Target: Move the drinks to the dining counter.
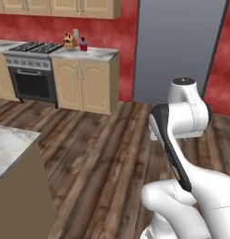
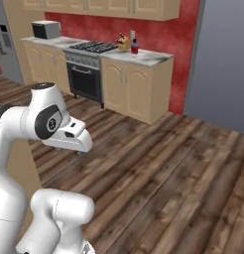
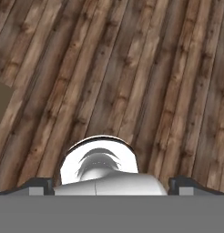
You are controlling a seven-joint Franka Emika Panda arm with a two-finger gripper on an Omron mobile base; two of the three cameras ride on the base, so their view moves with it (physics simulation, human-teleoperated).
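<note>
Our gripper [image 3: 112,184] hangs wide open and empty above the wooden floor [image 3: 132,68]. Well beyond it, a red-labelled bottle [image 1: 83,45] stands on the worktop [image 1: 96,54], just beside the knife block [image 1: 69,42]; the dining counter [image 1: 9,144] lies apart from that worktop.

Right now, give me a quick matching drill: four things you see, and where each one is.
Things:
1. drink bottle
2. knife block
3. stove
4. microwave

Places:
A. between two runs of cabinets
B. far worktop, left of the stove in the right base view
C. worktop beside the stove, right of the knife block
D. same worktop, nearer the stove

Pairs: 1-C, 2-D, 3-A, 4-B
</note>
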